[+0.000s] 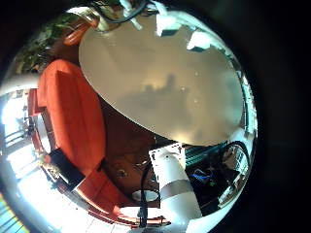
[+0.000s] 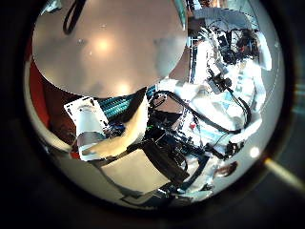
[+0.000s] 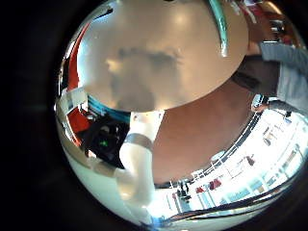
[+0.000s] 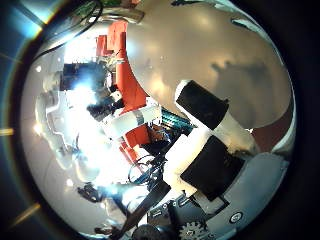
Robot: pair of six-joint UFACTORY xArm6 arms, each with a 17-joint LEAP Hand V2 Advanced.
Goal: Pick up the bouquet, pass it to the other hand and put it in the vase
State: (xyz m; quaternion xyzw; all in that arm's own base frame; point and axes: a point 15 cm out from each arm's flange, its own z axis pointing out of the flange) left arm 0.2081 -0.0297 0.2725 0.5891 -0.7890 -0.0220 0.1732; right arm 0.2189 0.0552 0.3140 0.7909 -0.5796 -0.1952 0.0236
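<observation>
No bouquet and no vase can be made out in any of the palm views. My left hand (image 2: 100, 129) hangs high above a round table (image 2: 105, 43). Its fingers (image 2: 88, 116) stand relaxed with nothing between them. The left little finger side palm view shows the same bare table top (image 1: 165, 78) with the hand's shadow on it. My right hand (image 4: 212, 140) is also high over the table (image 4: 215, 45). Its fingers (image 4: 205, 105) are spread and hold nothing. The right little finger side palm view shows the table top (image 3: 164, 48) with a shadow on it.
A long sofa (image 1: 73, 116) stands on the floor beside the table. A white robot arm (image 1: 175, 189) rises by the table's edge, and one shows in the right little finger side palm view (image 3: 140, 159). Equipment and another arm (image 2: 214, 86) stand beyond the table.
</observation>
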